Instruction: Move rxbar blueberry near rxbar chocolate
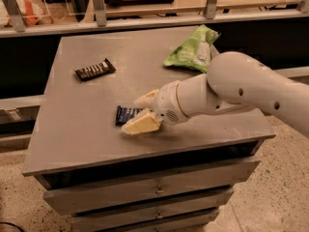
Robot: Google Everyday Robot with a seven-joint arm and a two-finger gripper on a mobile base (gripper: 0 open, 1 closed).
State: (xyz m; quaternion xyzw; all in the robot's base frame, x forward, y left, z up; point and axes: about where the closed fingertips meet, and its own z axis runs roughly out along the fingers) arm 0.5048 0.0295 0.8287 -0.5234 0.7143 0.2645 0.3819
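The rxbar blueberry (126,114), a navy-blue bar, lies near the middle front of the grey cabinet top (87,124). Its right end is hidden by my gripper. My gripper (141,112) reaches in from the right, its two pale fingers spread apart on either side of the bar's right end, one behind it and one in front (140,124). The rxbar chocolate (95,69), a black-brown bar with pale lettering, lies apart at the back left of the top.
A green snack bag (193,50) lies at the back right of the top. My white arm (246,88) crosses the right side. A railing and shelf (145,21) run behind the cabinet. Drawers (154,190) are below the front edge.
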